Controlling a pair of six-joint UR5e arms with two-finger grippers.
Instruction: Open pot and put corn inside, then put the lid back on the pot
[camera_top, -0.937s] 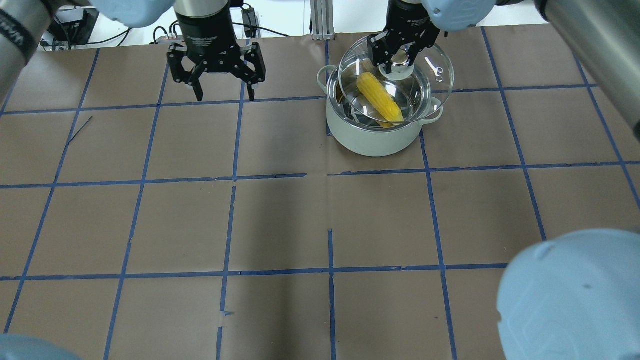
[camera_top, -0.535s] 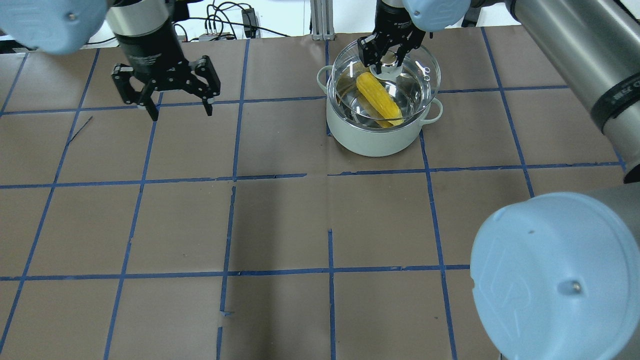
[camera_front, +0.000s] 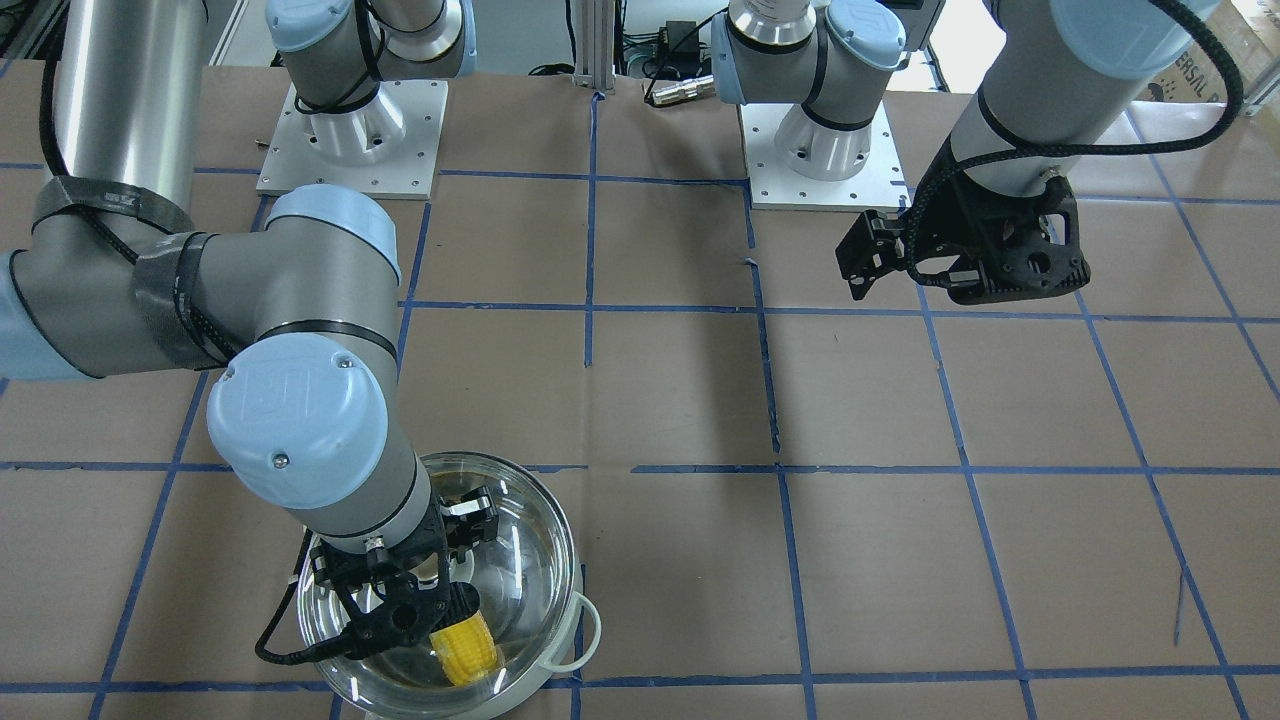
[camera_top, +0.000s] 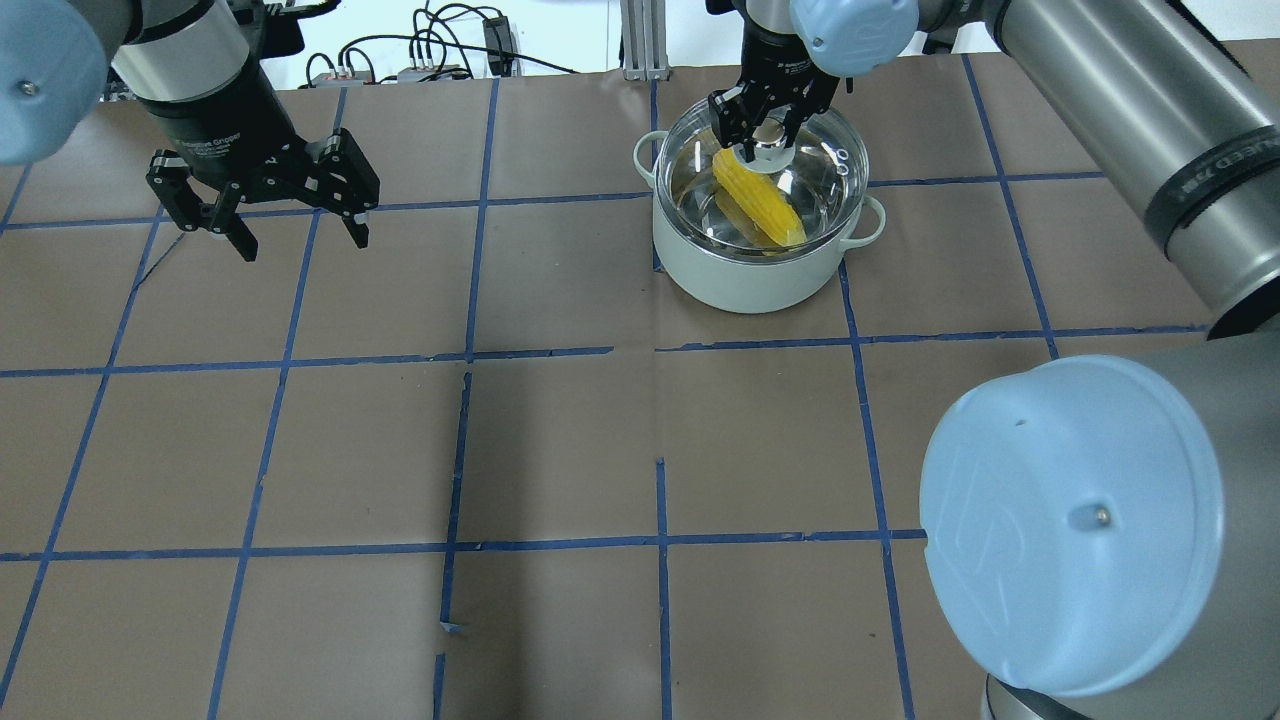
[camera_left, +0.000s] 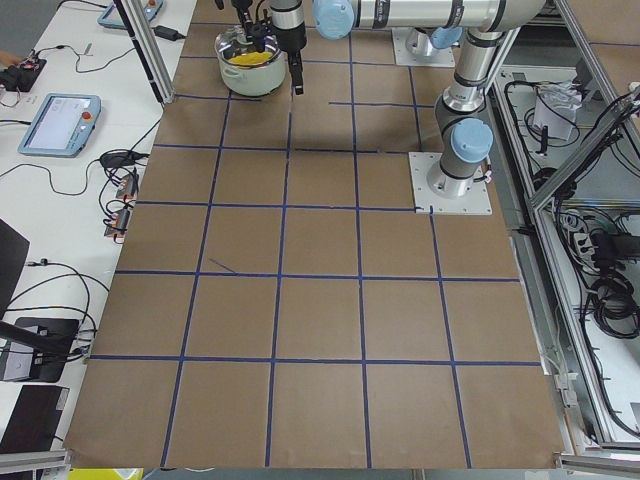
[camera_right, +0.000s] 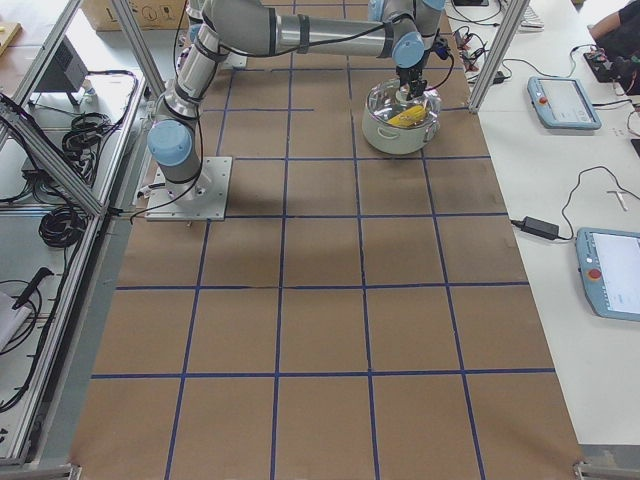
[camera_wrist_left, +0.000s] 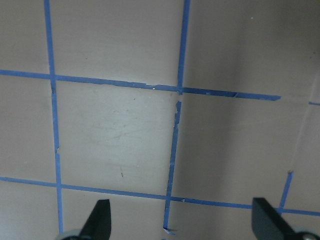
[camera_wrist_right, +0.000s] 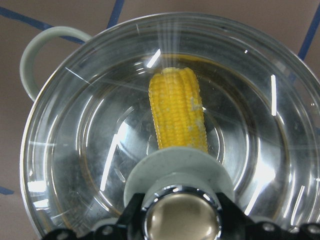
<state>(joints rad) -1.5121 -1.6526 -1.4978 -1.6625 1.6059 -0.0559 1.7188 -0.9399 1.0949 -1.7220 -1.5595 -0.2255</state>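
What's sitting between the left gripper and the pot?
Nothing. In the overhead view, only bare brown table paper with blue tape lines separates the open left gripper from the pot.

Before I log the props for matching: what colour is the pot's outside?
The pot is pale whitish-green outside, clearest in the overhead exterior view.

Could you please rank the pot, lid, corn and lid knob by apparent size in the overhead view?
Pot and lid: about equal across, and the lid is nearer the camera, so unranked.
Then corn.
Smallest: knob.
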